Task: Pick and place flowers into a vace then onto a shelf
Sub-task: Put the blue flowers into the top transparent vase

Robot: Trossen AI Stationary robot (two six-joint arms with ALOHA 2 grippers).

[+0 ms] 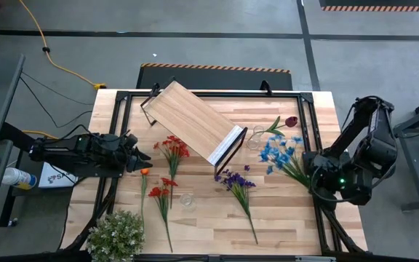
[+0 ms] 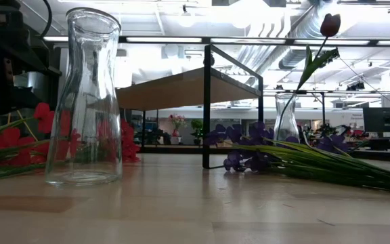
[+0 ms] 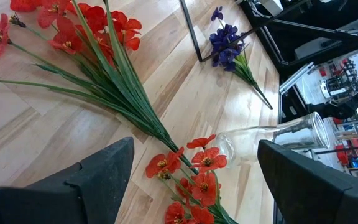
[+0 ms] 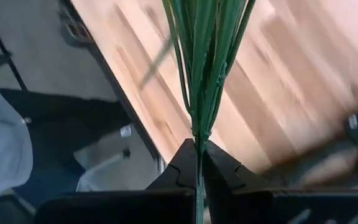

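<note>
R gripper [image 4: 199, 163] clenched on green stems of blue flowers [image 1: 278, 153] at table's right edge; L gripper [image 3: 191, 180] released, fingers apart, over red flowers [image 3: 92, 25] on tabletop [image 1: 282, 211]; shelf [image 1: 195, 121] stands centre-rear; dark red flower [image 2: 330, 26] in vase [image 2: 286, 116] just beside shelf.

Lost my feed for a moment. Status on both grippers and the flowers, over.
Right gripper shut on blue flower sprig stem at table's right edge. Left gripper open over red flowers. Dark red flower in far vase. Nothing blocking.
</note>
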